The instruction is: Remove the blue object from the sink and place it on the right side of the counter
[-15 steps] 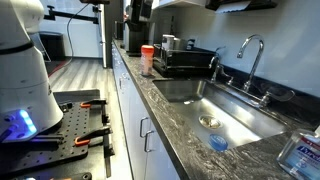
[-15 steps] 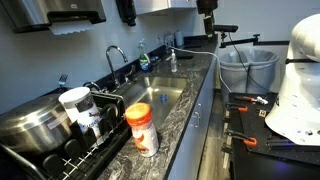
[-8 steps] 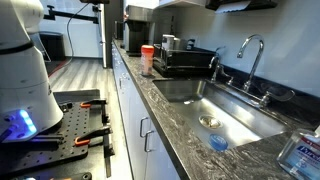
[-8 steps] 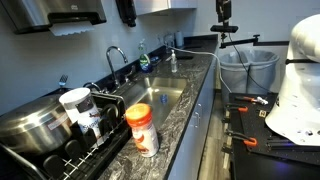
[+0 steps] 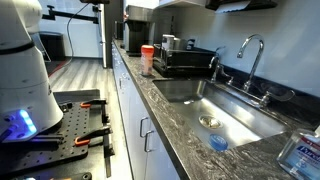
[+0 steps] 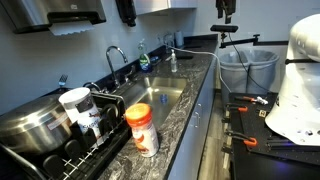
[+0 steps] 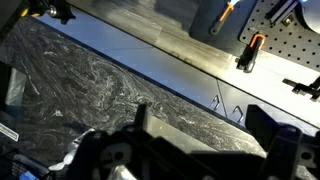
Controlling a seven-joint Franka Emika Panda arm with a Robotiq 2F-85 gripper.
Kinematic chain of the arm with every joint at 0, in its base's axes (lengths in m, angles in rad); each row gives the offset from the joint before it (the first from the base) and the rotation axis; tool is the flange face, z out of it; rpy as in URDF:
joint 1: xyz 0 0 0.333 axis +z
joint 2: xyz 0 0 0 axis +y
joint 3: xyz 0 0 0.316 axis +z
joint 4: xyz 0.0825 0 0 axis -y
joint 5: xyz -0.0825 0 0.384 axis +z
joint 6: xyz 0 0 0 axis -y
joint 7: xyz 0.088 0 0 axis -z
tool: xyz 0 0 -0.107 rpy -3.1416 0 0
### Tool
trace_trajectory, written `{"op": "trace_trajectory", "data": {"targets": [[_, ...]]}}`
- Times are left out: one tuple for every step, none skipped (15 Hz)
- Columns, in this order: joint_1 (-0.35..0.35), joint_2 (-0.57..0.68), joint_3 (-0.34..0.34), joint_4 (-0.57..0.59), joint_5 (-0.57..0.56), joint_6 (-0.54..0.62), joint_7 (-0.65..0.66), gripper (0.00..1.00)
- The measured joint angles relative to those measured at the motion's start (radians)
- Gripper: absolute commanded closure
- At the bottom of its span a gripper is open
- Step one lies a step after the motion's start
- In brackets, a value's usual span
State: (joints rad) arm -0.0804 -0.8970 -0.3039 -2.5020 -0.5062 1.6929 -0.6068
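The small round light-blue object (image 5: 218, 143) lies at the near end of the steel sink (image 5: 240, 112), close to the round drain (image 5: 208, 121). It also shows in the exterior view where the sink (image 6: 160, 96) is seen lengthwise. The dark veined counter (image 5: 185, 140) runs over white drawers. My gripper (image 6: 225, 9) hangs high at the top of that view, far from the sink. In the wrist view its jaws (image 7: 203, 125) are open and empty above the counter's (image 7: 90, 80) front edge.
An orange-lidded canister (image 5: 147, 58) (image 6: 141, 128) and a dish rack (image 5: 190, 60) stand beside the sink. A labelled clear bottle (image 5: 300, 150) is at the counter's near end. The chrome faucet (image 5: 250, 55) rises behind the sink. A pot (image 6: 35, 125) and a bin (image 6: 245, 65) are nearby.
In the exterior view that shows it, my gripper has shifted a little to the right along the top edge. The blue object has not moved.
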Motion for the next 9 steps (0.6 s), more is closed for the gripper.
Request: {"op": "trace_trajectory", "data": {"targets": [[0.0,0.0,0.0,0.0,0.0,0.0,0.0,0.0],[0.0,0.0,0.0,0.0,0.0,0.001,0.0,0.0],[0.0,0.0,0.0,0.0,0.0,0.001,0.0,0.0],[0.0,0.0,0.0,0.0,0.0,0.001,0.0,0.0],[0.0,0.0,0.0,0.0,0.0,0.001,0.0,0.0],[0.0,0.0,0.0,0.0,0.0,0.001,0.0,0.0],[0.001,0.0,-0.001,0.0,0.0,0.001,0.0,0.0],[0.003,0.0,-0.003,0.0,0.0,0.004,0.0,0.0],[0.01,0.0,-0.007,0.0,0.0,0.014,-0.004,0.0]]}}
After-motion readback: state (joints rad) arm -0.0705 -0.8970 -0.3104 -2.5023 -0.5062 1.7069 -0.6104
